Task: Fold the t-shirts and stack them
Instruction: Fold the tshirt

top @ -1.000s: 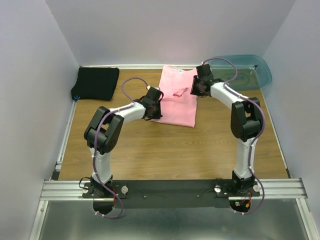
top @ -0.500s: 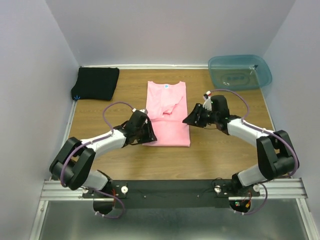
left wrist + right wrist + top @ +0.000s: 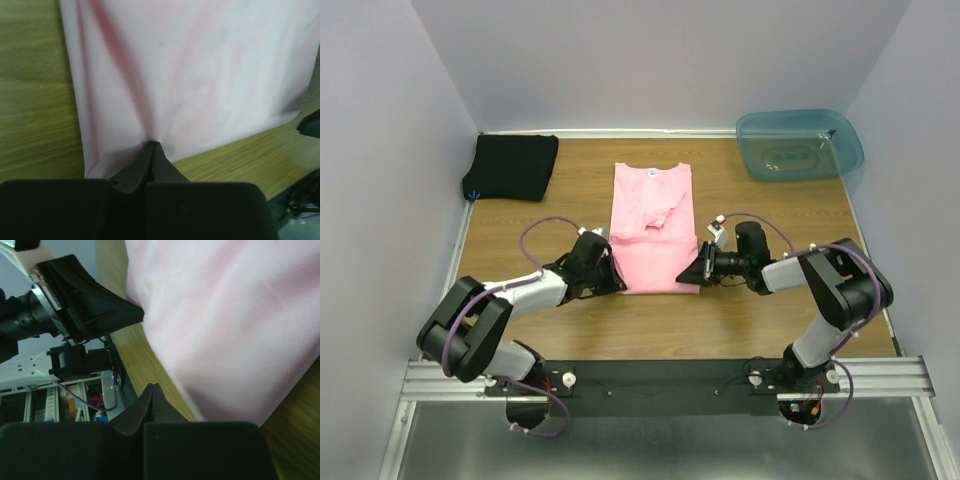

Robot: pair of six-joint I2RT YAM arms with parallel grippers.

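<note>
The pink t-shirt [image 3: 655, 228] lies flat on the wooden table, folded lengthwise, with its blue neck label at the far end and a sleeve folded across it. My left gripper [image 3: 617, 283] sits low at its near left corner. In the left wrist view this gripper [image 3: 152, 145] is shut on the pink hem [image 3: 190, 85], and creases run from the tips. My right gripper [image 3: 686, 275] is at the near right corner. In the right wrist view it [image 3: 152, 386] is shut, its tips just beside the pink edge [image 3: 225, 325], with no cloth seen between them. The black t-shirt [image 3: 513, 166] lies folded at the far left.
A translucent blue-green bin [image 3: 800, 143] stands at the far right corner. Grey walls close in the table on three sides. The metal rail [image 3: 660, 378] with the arm bases runs along the near edge.
Both arms swung back from the far end, and the pink shirt slid toward the near edge and straightened. In the last half second both grippers closed at its near corners.
</note>
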